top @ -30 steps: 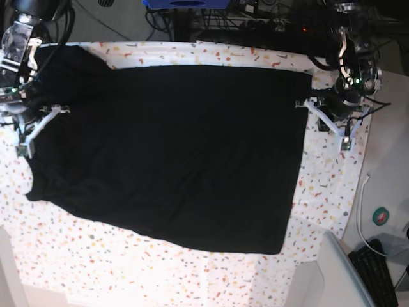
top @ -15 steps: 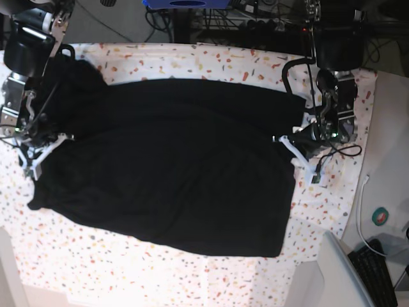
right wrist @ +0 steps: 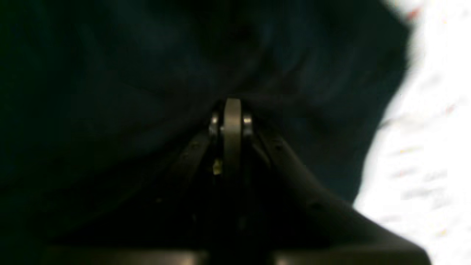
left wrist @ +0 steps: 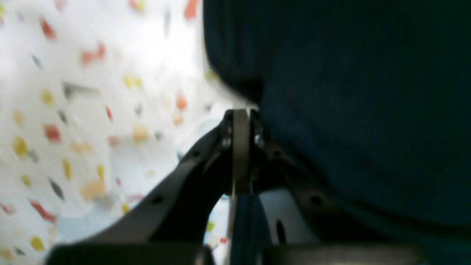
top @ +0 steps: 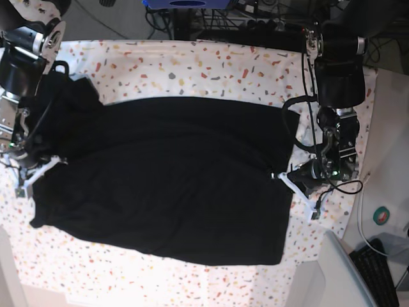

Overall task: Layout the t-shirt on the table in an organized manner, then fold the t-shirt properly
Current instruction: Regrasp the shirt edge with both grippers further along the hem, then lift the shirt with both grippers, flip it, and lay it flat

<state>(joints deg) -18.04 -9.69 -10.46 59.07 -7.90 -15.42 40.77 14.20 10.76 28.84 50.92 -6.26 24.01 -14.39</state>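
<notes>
The black t-shirt (top: 172, 179) lies spread across the speckled white table (top: 192, 61), plain side up, no print showing. My left gripper (top: 277, 174) is shut on the shirt's right edge. Close up, in the left wrist view, its jaws (left wrist: 241, 147) press together with dark cloth (left wrist: 349, 110) beside them and a strip of it pinched below. My right gripper (top: 57, 159) is shut on the shirt's left side near the bunched sleeve. In the right wrist view it (right wrist: 232, 125) is surrounded by black cloth (right wrist: 128, 92).
Off the table's right edge lie a keyboard (top: 378, 268), a grey box lid (top: 332, 275), a round green-and-red object (top: 381, 215) and a white cable (top: 363, 211). Cables and a blue item (top: 185, 3) sit behind the far edge.
Both grippers have moved toward the table's near side, pulling the shirt's far edge with them. More bare table shows along the far side and the shirt looks shorter.
</notes>
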